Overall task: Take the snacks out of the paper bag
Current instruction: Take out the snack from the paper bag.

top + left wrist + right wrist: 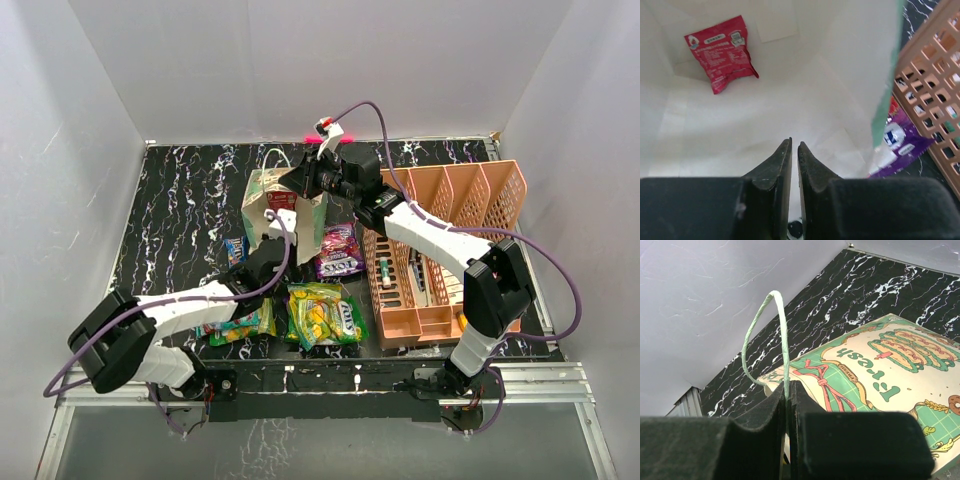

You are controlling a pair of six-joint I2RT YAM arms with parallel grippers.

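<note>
The black marbled table [180, 200] sits inside plain white walls. The left gripper [794, 149] is just inside the mouth of the paper bag [835, 70], its jaws pinched almost together on nothing. Well ahead of it, a red packet [720, 52] lies flat at the bag's closed end. The right gripper [788, 390] is clamped on the bag's cord handle [782, 325]. Going in with the jaws pinched would likely shove the packet deeper or crease the paper, and a slipping handle grip would let the mouth collapse. The bag seems tipped, mouth towards the arms, long axis running back toward the far wall, though the overhead view leaves its tilt unclear.
</note>
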